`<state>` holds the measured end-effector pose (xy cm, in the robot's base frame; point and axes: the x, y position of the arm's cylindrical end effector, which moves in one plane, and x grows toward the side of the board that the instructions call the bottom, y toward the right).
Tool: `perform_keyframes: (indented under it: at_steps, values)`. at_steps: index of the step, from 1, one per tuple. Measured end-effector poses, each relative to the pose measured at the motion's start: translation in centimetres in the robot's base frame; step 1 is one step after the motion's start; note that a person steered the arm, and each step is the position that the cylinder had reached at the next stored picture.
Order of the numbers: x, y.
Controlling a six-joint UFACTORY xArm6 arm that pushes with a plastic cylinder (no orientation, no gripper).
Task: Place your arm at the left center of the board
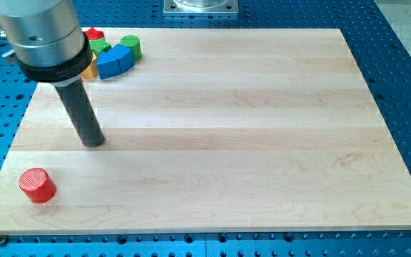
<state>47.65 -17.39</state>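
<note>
One camera view. The arm's dark rod (pixel 83 114) leans slightly, upper end toward the view's top-left, my tip (pixel 94 143) on the wooden table (pixel 248 143) near its left edge, about mid-height. No pincer shows, so its state cannot be told. A red cylinder (pixel 37 185) stands below-left of the tip, apart from it. Clustered at the top-left corner: blue block (pixel 110 64), green cylinder (pixel 130 46), green block (pixel 101 48), red block (pixel 94 34), yellow block (pixel 90 68). Open board lies rightward.

board (pixel 227 128) wood | red cylinder (pixel 37 185) bottom-left | block cluster (pixel 114 56) top-left, partly hidden
</note>
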Motion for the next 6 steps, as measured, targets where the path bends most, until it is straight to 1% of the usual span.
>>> perform_keyframes:
  at_steps: [2,3,4,5,6]
  values:
    - [1.4,0.3]
    - [2.5,-6.5]
    - [-0.3,-10.0]
    - [-6.7,-10.0]
    - [-9.2,-10.0]
